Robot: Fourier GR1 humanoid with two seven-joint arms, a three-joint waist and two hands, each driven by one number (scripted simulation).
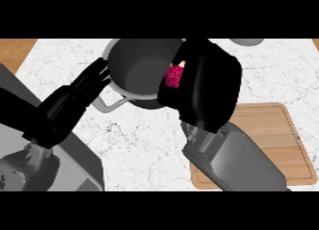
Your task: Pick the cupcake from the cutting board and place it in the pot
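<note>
Head view: I'm holding the cupcake [174, 76] w/ my right hand [205, 85] curled round it, over the pot [132, 63] rim, left hand [72, 101] resting open beside it; it's prob light & squashy, so I'm gripping its base, not the frosting.

One view only, from the robot's head, looked steeply down on the marble counter [142, 134], close enough that both grey forearms filled the lower half, rising from the bottom edge, pot [138, 67] near the top, cutting board [288, 139] at right
</note>
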